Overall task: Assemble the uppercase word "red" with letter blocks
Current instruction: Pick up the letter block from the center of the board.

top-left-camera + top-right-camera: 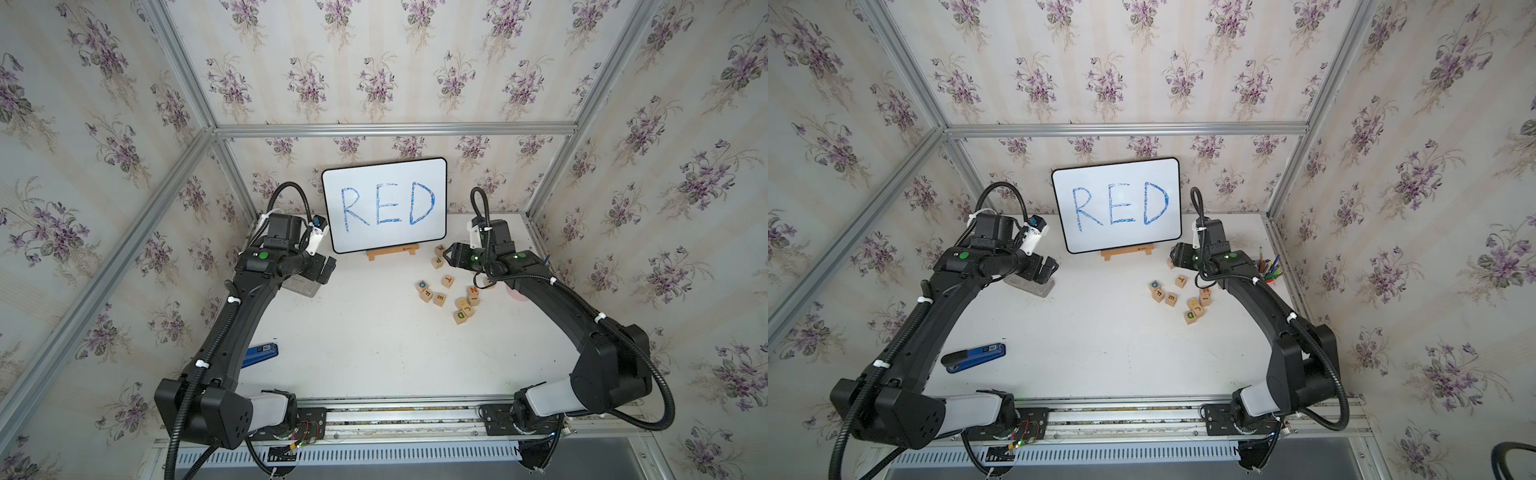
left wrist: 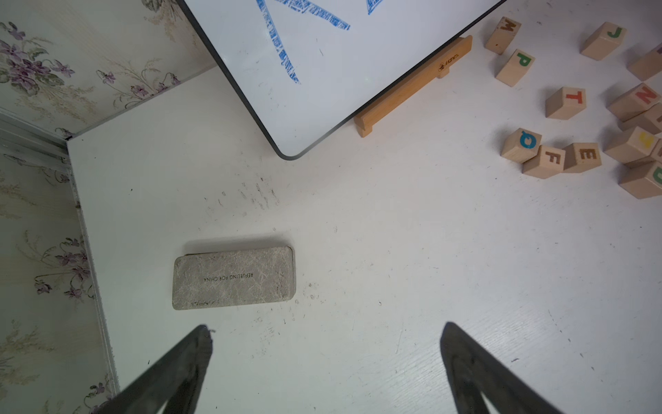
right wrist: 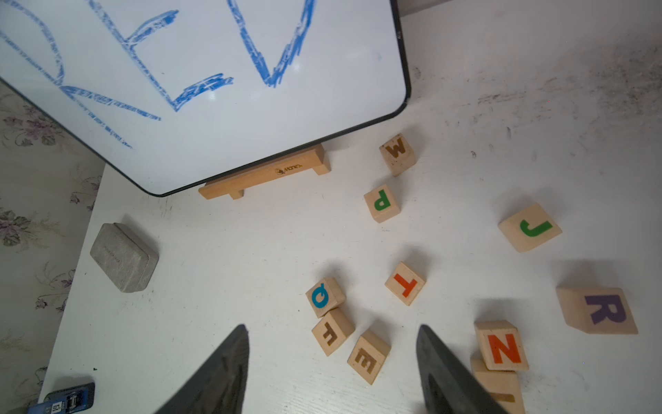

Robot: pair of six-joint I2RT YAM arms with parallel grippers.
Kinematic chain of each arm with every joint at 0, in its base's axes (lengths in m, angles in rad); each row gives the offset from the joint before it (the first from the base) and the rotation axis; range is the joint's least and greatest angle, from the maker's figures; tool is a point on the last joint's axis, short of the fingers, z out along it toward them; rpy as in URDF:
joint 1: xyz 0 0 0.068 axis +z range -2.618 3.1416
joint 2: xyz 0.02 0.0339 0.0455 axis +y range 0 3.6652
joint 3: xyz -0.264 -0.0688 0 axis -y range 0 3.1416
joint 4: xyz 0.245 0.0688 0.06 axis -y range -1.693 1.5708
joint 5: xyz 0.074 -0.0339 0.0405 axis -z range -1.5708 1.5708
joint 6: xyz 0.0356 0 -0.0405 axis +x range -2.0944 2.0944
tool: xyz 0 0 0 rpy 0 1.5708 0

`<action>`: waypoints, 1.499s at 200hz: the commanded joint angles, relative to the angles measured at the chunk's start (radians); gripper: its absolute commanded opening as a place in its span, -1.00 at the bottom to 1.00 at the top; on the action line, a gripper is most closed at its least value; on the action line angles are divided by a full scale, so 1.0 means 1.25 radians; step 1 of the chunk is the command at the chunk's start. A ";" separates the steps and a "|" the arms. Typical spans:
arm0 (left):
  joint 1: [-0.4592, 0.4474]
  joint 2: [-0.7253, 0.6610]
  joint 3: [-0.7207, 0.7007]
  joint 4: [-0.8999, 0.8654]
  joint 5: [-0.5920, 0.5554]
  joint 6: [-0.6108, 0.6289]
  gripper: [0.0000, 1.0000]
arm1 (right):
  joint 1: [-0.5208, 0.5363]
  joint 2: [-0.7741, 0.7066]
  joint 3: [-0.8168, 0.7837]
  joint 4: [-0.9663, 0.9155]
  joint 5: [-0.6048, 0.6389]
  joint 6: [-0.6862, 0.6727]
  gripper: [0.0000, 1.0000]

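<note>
The letter blocks are small light-wood cubes scattered right of centre. The E block [image 1: 439, 298] [image 3: 369, 356] lies beside an F block. The green D block [image 1: 460, 316] [image 1: 1191, 316] is the nearest of the cluster. The R block [image 3: 601, 312], with a purple letter, shows only in the right wrist view, off to one side. My right gripper [image 1: 448, 254] [image 3: 333, 327] hovers open above the table over the blocks, holding nothing; the E and F blocks show between its fingertips. My left gripper [image 1: 328, 270] [image 2: 326, 326] is wide open and empty over bare table at the left.
A white board [image 1: 384, 203] with blue RED stands on a wooden stand [image 1: 392, 251] at the back. A grey case [image 2: 233, 277] lies under the left gripper, and a blue stapler [image 1: 976, 356] at front left. Pens [image 1: 1268, 268] stand at far right. Blocks W [image 3: 397, 154], P [image 3: 381, 202], J [image 3: 530, 227], T [image 3: 404, 283], Q [image 3: 324, 296] and N [image 3: 501, 346] lie around.
</note>
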 commanded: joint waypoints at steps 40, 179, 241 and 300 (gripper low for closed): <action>-0.019 0.002 0.004 -0.011 0.032 0.050 0.99 | -0.051 0.069 -0.010 -0.055 0.071 0.042 0.31; -0.098 0.032 -0.018 -0.010 0.030 0.102 0.99 | -0.147 0.251 0.138 -0.184 0.170 -0.081 0.23; -0.100 0.024 -0.027 -0.012 0.034 0.090 0.99 | -0.164 0.314 0.183 -0.203 0.215 -0.124 0.19; -0.101 0.029 -0.015 -0.012 0.042 0.083 0.99 | -0.171 0.343 0.192 -0.199 0.247 -0.131 0.19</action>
